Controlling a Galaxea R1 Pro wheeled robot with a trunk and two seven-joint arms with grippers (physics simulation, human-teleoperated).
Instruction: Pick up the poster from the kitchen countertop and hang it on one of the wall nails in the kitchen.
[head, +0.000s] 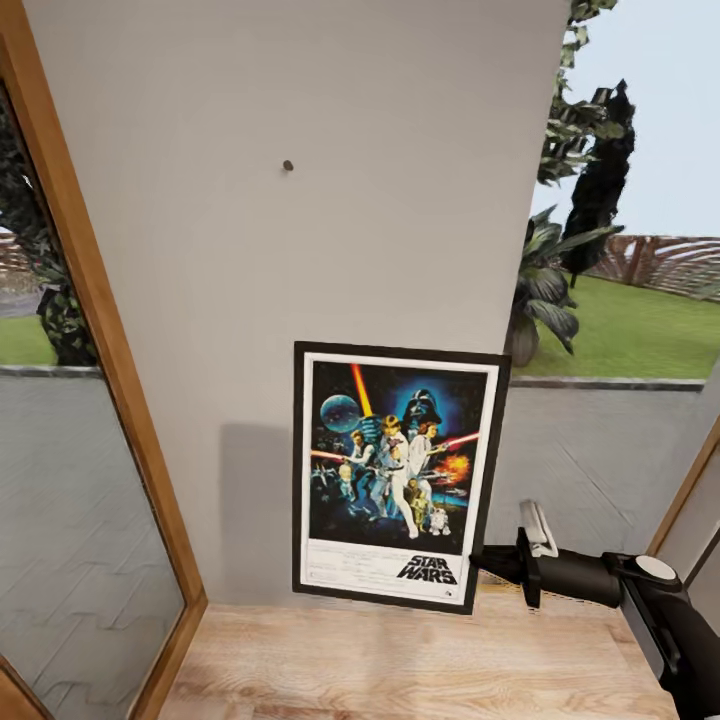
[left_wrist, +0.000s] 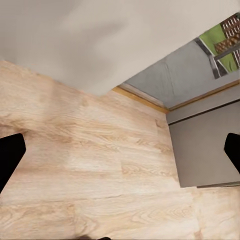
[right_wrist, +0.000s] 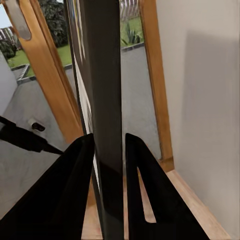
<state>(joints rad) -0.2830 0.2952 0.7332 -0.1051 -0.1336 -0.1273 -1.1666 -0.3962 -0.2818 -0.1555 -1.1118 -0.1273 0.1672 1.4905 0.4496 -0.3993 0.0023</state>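
The poster (head: 395, 470), black-framed with a white border and the STAR WARS logo, stands upright in front of the grey wall (head: 380, 150), its bottom edge near the floor. My right gripper (head: 480, 562) is shut on the frame's lower right edge. In the right wrist view the poster (right_wrist: 105, 100) runs edge-on between the two dark fingers (right_wrist: 75, 190) of the right gripper (right_wrist: 109, 137). A small dark wall nail (head: 287, 165) sticks out well above the poster and a little left of it. My left gripper (left_wrist: 121, 150) hangs open over the wooden floor, holding nothing. The kitchen countertop is out of view.
A wooden-framed glass door (head: 100, 300) borders the wall on the left, and a window onto the garden (head: 620, 300) on the right. Light wooden floor (head: 400, 650) lies below. A grey cabinet front (left_wrist: 205, 145) stands near the left gripper.
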